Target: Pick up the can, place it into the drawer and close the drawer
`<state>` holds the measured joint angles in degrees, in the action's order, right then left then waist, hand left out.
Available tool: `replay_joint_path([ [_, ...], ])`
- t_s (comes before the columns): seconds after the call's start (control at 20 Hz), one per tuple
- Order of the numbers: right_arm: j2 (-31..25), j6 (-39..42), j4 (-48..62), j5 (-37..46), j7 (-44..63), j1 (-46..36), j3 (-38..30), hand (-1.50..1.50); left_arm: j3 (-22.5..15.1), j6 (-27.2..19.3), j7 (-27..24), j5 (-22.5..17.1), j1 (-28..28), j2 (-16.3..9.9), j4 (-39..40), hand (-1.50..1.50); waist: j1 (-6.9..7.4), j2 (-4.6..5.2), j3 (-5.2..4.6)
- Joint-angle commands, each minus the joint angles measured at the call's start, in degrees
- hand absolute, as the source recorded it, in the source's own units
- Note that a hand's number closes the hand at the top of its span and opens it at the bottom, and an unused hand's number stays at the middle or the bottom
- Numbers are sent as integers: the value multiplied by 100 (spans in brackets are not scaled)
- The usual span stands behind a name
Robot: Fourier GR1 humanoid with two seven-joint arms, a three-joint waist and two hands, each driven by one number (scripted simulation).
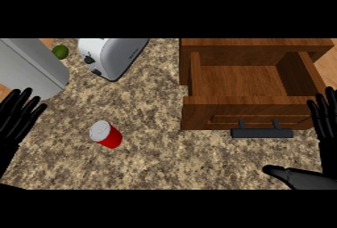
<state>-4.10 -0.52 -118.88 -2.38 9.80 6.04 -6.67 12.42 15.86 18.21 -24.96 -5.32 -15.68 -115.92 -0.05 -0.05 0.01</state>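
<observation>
Head view, looking steeply down: nearest me, my right hand (324, 116) shows at the right edge with its fingers straight and spread, the thumb lying lower across the corner, and it holds nothing. My left hand (18, 116) stands at the left edge, fingers likewise straight and fanned upward, also holding nothing. Both are well apart from the thing I am meant to fetch, so I judge the task barely begun: no pick-up, no placing, no closing yet.

A little farther out on the speckled tan stone surface (151, 151) sits the small red cylindrical can with a pale silver lid (105, 134). It looks tilted or lying partly over, lid turned up and to the left (I cannot tell for certain whether it stands or rests on its side). It is nearer my left hand than my right, with bare surface all around it and nothing touching it.

Beyond and to the right is the brown wooden drawer (248, 116), pulled out and open, its inside showing only bare wood, its dark metal bar handle (261, 132) on the front facing me. The can lies well to the left of it.

Farthest off, at the upper left, are a white toaster (110, 55), a grey metal box-like appliance (30, 67) and a small green round fruit (60, 51) between them; none of these concerns my job.

What is left, then, is everything: grasp the can, carry it over the drawer front, set it inside, push the drawer shut.
</observation>
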Motion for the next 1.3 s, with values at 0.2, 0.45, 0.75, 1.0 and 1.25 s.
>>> replay_joint_path([
  [0.2,119,-10,-41,45,20,11,41,-150,-672,43,-462,1076,-134,656,382,-150,1,2,-1],
  [0.45,-221,280,-507,-536,270,168,-527,-150,-513,356,-1332,1473,-351,638,1314,-150,-11,0,-3],
  [0.75,-174,220,-298,-300,286,-59,-475,-150,-947,26,-1714,2209,-408,1053,1659,-150,9,3,-2],
  [1.0,-42,553,-390,-429,-275,602,-632,-150,-685,-135,-2260,2355,-9,1074,2560,-150,-17,2,-1],
  [1.25,-14,328,-666,-311,307,250,-527,-150,-531,-272,-2719,2580,363,1014,3505,-150,-11,3,-2],
])
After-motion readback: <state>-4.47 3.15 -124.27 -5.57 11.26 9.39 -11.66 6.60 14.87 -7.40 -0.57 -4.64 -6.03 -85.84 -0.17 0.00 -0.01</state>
